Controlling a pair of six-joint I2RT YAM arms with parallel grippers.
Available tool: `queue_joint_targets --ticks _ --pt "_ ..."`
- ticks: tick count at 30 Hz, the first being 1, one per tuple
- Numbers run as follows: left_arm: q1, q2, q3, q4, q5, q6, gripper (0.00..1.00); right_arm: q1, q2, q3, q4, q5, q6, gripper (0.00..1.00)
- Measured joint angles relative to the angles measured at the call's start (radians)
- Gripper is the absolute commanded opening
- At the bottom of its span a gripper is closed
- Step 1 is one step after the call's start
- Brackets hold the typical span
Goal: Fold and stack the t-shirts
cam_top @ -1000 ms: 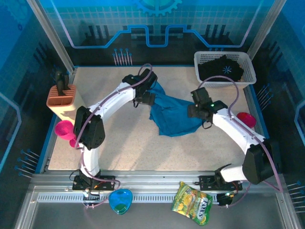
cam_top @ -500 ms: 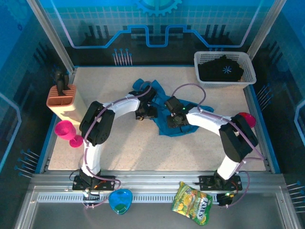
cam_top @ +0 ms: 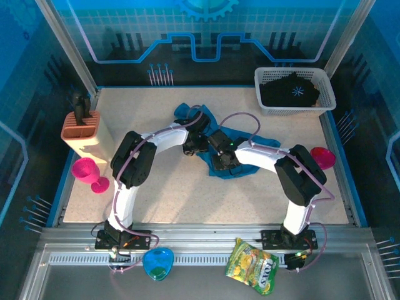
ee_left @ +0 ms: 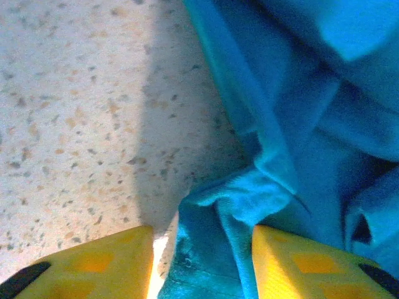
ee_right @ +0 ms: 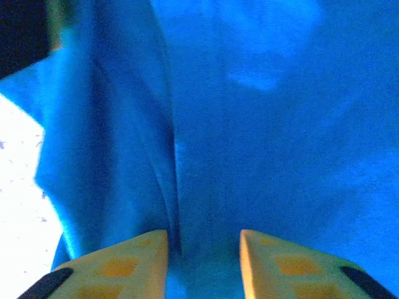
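Observation:
The teal t-shirt point(cam_top: 186, 112) lies crumpled in the middle of the table. Both grippers are down on its near-left part, close together. My left gripper point(cam_top: 199, 145) is at the shirt's left edge. In the left wrist view a raised fold of the teal cloth point(ee_left: 299, 124) sits between the yellow fingers of the left gripper point(ee_left: 202, 261); a sliver of table still shows beside the left finger. My right gripper point(ee_right: 204, 261) is pressed into the teal cloth point(ee_right: 249, 124), which fills the space between its fingers. The black t-shirt point(cam_top: 290, 90), with a white starburst, lies in the basket.
The white mesh basket point(cam_top: 325, 103) stands at the back right. An orange holder point(cam_top: 81, 128) and a pink goblet point(cam_top: 87, 172) are at the left edge, a pink bowl point(cam_top: 322, 156) at the right. A teal dish point(cam_top: 157, 262) and a snack bag point(cam_top: 253, 265) lie by the arm bases.
Both arms have swung in toward each other onto the shirt's near-left part. The shirt still lies crumpled. Both pairs of jaws have narrowed.

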Motion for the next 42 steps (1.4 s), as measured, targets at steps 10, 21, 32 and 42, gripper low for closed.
queue_joint_targets --ticks 10,21,32,42 --pt "0.000 -0.031 -0.060 0.038 -0.044 0.005 0.00 -0.004 0.013 0.001 -0.021 0.059 -0.002 0.00" --pt "-0.058 -0.224 -0.238 -0.014 -0.021 0.046 0.00 -0.143 -0.051 0.106 -0.087 0.114 -0.105 0.00" --pt "-0.206 -0.493 -0.336 -0.154 0.071 0.047 0.00 -0.242 0.121 0.572 -0.122 0.152 -0.255 0.00" --pt "-0.286 -0.565 -0.336 -0.182 0.145 0.033 0.00 -0.261 0.523 1.053 -0.202 0.168 -0.273 0.00"
